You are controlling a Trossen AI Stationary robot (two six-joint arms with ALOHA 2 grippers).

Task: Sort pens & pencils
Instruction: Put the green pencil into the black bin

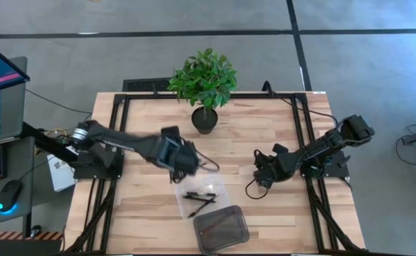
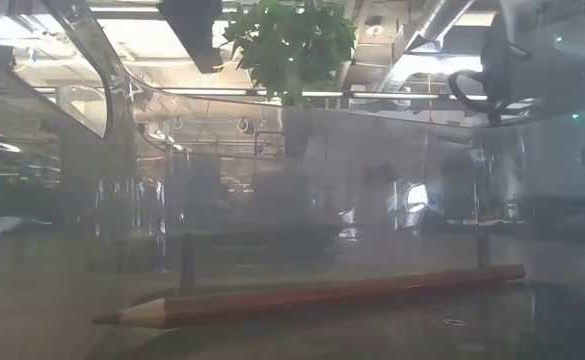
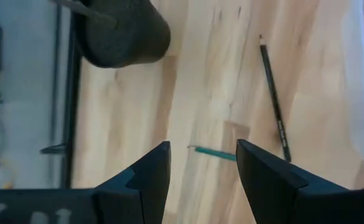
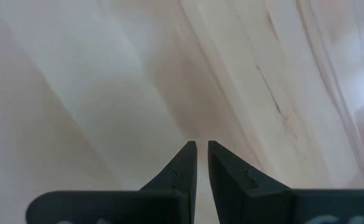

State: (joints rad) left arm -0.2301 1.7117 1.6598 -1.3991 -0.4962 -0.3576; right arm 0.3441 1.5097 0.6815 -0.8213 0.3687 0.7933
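Two containers sit near the table's (image 1: 144, 213) front edge: a clear one (image 1: 202, 193) holding pens (image 1: 200, 197) and a dark one (image 1: 222, 229) holding a red pencil (image 2: 322, 296). Left gripper (image 3: 201, 163) hovers with fingers spread over a green pencil (image 3: 214, 152), a dark pencil (image 3: 274, 99) nearby. Plant pot (image 1: 205, 119) stands behind. Right gripper (image 4: 201, 152), fingers nearly together and empty, rests over bare wood at right.

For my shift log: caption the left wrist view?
Open left gripper above the table, green pencil on the table below its fingers, dark pencil beyond.
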